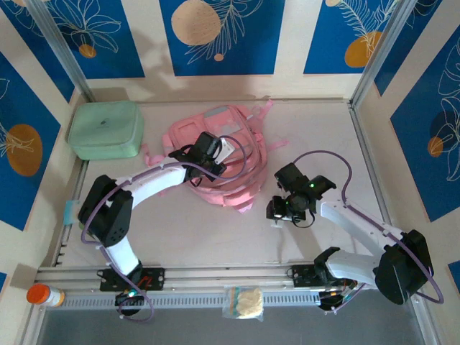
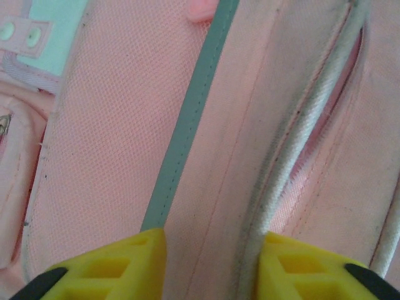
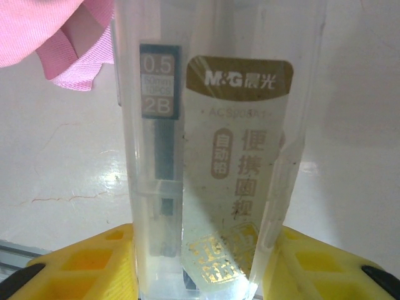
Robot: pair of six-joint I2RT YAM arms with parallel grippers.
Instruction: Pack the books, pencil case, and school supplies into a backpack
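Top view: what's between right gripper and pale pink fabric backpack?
Bare table, top view, from pink backpack to right gripper, which holds a clear plastic case.

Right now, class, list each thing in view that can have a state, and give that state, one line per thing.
backpack: lying flat, with the left fingers astride a seam fold.
clear M&G case: upright, clamped between the right fingers.
mint-green case: closed, lying flat.
orange-capped bottle: capped, standing upright.

Twin white arms (image 1: 154,183) with black joints
Purple cables (image 1: 327,152) trail behind the left claw (image 2: 211,250) and right claw (image 3: 206,240); yellow hollow-ribbed fingers (image 2: 106,265).
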